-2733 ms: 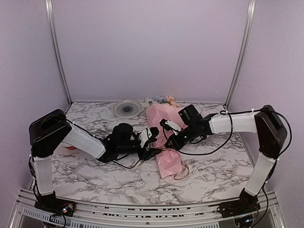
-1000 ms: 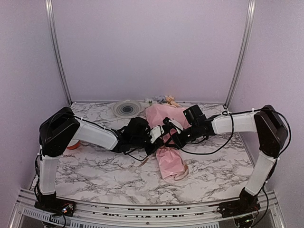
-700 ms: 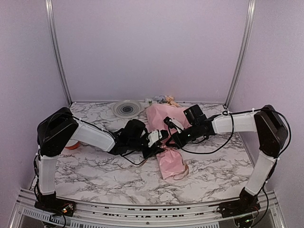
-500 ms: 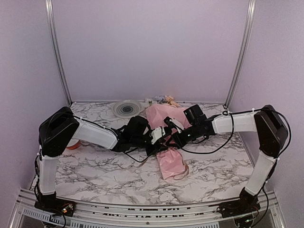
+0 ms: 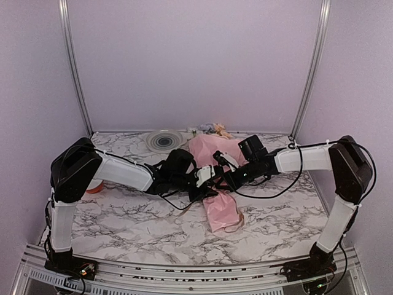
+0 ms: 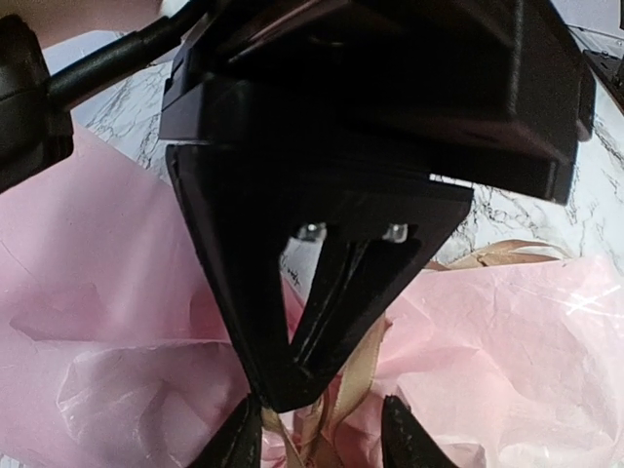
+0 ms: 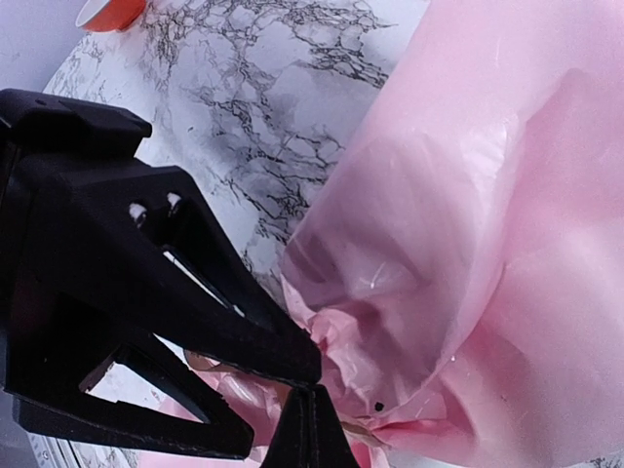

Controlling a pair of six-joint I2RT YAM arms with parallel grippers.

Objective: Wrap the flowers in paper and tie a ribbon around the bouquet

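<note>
Lilac walls (image 5: 196,61) surround a marble bench (image 5: 123,215). The pink paper bouquet (image 5: 220,212) lies mid-bench, wide end toward the back, with both arms meeting over its middle. A round plate (image 5: 164,141) sits at the back edge, left of the bouquet. Left end effector (image 6: 317,444): fingers apart, tan ribbon (image 6: 356,366) between them. Right end effector (image 7: 312,429): fingers together at the ribbon, grip unclear.

The left arm (image 5: 123,174) and the right arm (image 5: 307,160) have white shells and black joint housings. A thin black cable (image 5: 299,167) loops at 6 o'clock of each forearm. The left gripper (image 5: 210,180) is black with a white body.
</note>
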